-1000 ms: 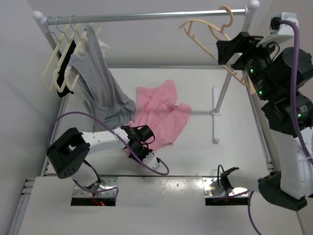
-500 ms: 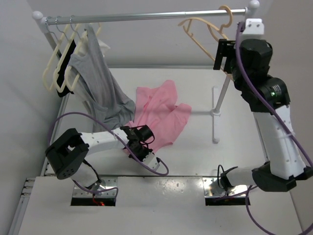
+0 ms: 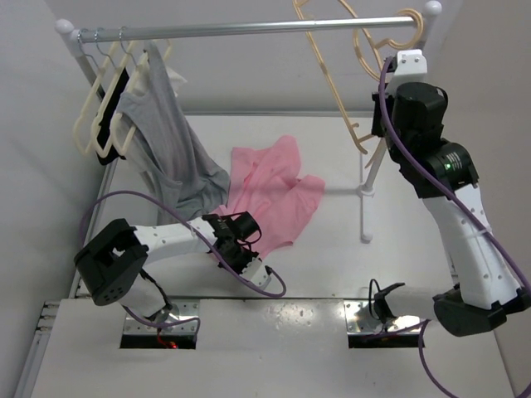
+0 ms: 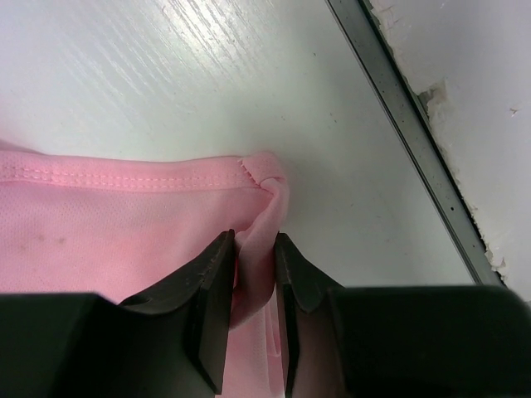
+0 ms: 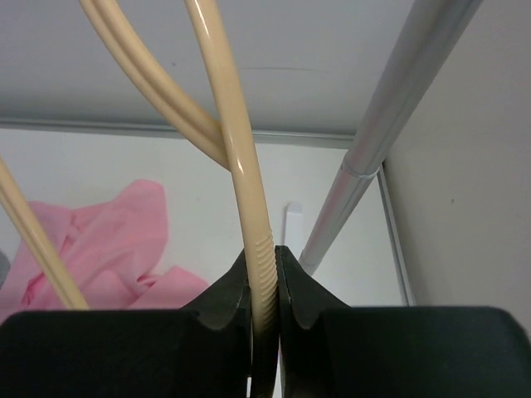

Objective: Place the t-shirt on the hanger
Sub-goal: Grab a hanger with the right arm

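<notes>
T-shirt (image 3: 270, 195): pink, short-sleeved, crumpled flat-ish in the centre of the top view, stitched hem visible in the left wrist view, no label readable. It lies on the white table (image 3: 332, 249), just right of the low end of a gray garment (image 3: 170, 141); cannot tell if the two touch. Left gripper (image 4: 253, 249) is at the shirt's lower-left edge, its jaws narrowed to a slim gap and pinching a raised fold of pink fabric at the hem corner. Hanger (image 5: 249, 199): peach-beige plastic, thin open frame, curved hook. In the top view it is in the upper right, hook looped at the right end of the metal rail (image 3: 249, 29), frame tilted on a steep diagonal. Right gripper (image 5: 261, 265) is raised to the rack, jaws almost together and clamped on a ribbed stretch of one hanger bar. A second hanger bar crosses behind it. Surface: white painted tabletop with faint brushed grain and a dark metal strip along the edge in the left wrist view. Two rectangular cut-outs sit at the bottom of the top view by the arm bases. A bunch of cream hangers (image 3: 104, 108) hangs with the gray garment at the upper left of the rail. The rack upright (image 5: 373, 149) is white, the walls are plain white, and purple cables (image 3: 124, 199) run along the arms.
</notes>
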Action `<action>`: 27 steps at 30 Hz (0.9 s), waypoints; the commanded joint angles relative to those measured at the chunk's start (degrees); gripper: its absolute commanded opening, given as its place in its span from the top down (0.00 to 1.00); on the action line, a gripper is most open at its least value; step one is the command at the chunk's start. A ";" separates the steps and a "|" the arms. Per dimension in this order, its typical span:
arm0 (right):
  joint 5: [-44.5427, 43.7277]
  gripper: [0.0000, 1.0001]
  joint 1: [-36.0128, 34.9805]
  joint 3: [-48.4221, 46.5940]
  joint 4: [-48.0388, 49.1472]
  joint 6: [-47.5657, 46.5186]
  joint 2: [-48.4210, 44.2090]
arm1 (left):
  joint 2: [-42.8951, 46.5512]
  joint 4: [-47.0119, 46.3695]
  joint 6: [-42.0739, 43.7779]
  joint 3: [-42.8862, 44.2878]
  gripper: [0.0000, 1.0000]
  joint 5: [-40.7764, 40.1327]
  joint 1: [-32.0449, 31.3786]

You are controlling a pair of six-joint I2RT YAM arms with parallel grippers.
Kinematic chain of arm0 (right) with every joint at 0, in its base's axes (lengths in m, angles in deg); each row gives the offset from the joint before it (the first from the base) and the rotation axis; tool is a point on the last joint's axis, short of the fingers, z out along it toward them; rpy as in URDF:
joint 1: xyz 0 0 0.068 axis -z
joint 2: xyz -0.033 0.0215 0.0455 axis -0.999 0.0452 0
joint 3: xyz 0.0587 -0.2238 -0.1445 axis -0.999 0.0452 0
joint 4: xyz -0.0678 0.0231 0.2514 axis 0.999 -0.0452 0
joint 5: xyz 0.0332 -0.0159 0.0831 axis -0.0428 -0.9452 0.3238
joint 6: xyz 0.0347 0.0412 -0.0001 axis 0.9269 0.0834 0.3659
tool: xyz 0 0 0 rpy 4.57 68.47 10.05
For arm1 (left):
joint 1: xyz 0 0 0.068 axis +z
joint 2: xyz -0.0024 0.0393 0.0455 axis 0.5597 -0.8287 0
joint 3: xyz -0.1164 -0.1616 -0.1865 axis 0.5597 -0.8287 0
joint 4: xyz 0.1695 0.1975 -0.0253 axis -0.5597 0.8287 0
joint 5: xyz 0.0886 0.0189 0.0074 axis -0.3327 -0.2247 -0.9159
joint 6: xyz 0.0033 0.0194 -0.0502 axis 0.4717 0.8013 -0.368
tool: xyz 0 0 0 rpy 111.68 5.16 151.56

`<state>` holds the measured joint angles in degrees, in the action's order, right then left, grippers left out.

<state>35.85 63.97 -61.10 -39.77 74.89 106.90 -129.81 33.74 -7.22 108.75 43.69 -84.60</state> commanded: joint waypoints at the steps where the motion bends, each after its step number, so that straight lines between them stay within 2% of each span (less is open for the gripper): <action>1: 1.33 1.00 0.15 2.05 5.02 -0.63 -2.86 | 1.65 -0.45 -0.05 -0.44 0.69 1.41 0.03; 11: 0.20 1.00 -0.38 2.85 11.88 -6.94 -4.28 | 1.65 -0.45 -0.05 -0.44 0.69 1.41 0.03; 16: 1.08 1.00 -0.99 1.44 11.88 -9.59 -3.14 | 1.65 -0.45 -0.58 -0.44 0.69 1.41 0.03; 19: 3.79 1.00 -0.99 1.44 12.40 -11.08 -3.14 | 1.65 -0.45 -0.58 -0.44 0.69 1.41 0.03; 27: 15.74 1.00 -0.99 8.64 16.89 -14.43 -10.42 | 1.65 -0.45 -0.58 -0.44 0.69 1.41 0.03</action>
<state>45.80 63.27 -53.14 -29.08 61.95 100.14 -129.81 33.43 -7.64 108.73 43.69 -84.60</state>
